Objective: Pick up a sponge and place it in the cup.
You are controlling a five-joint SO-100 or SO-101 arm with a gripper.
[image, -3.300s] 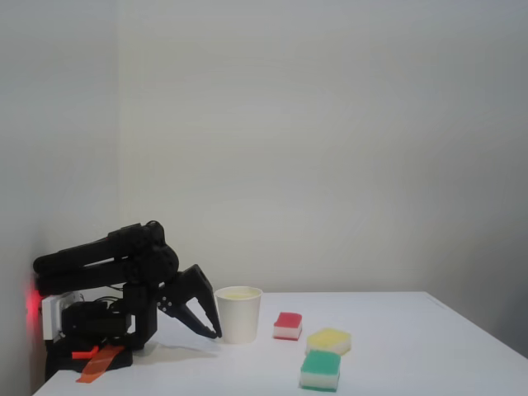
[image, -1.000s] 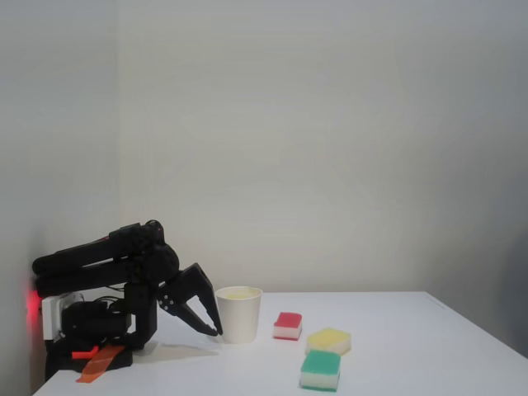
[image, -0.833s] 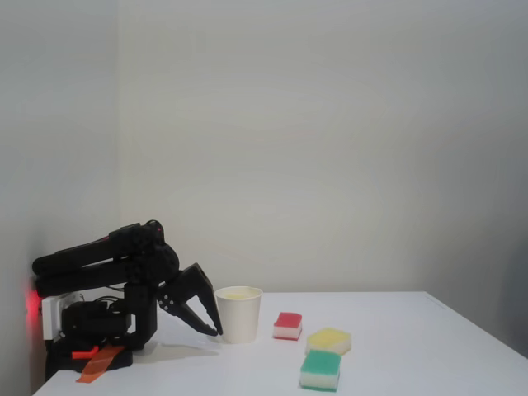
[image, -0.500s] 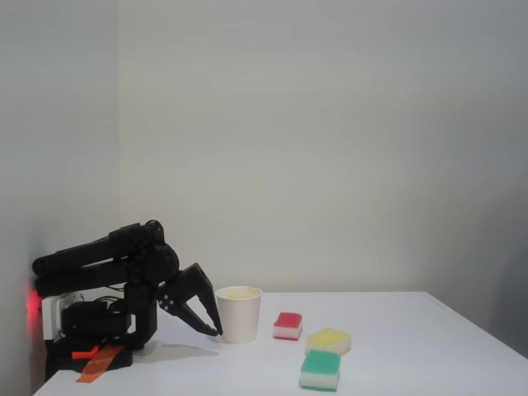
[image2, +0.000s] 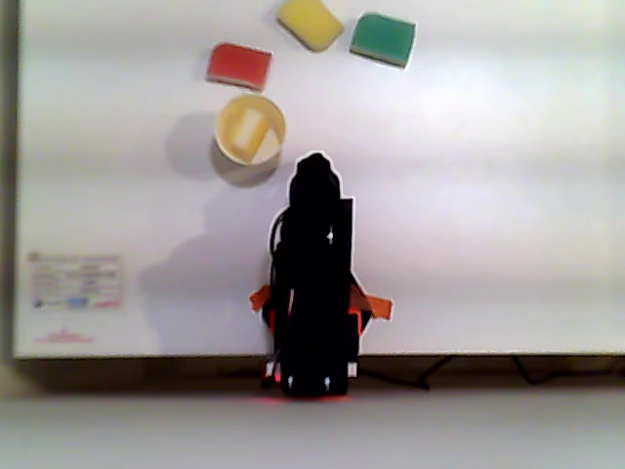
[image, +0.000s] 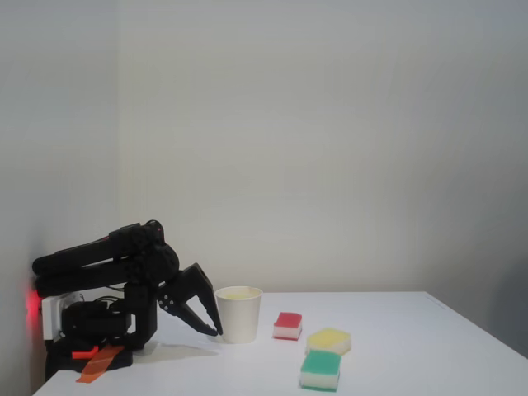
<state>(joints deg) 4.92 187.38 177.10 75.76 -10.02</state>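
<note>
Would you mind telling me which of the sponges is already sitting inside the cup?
The pale yellow sponge, seen from above tucked inside the white cup. The red sponge, deeper-yellow sponge and green sponge all lie on the table beyond it.

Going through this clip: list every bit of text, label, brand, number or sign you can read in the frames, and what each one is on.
No text can be read in either view.
Sticker at the left of the table, other view: small coloured printed lines, too blurred to read.
Red mark below the sticker near the table edge: possibly a logo or lettering, unreadable.
Cup, sponges and arm: no visible markings.
</note>
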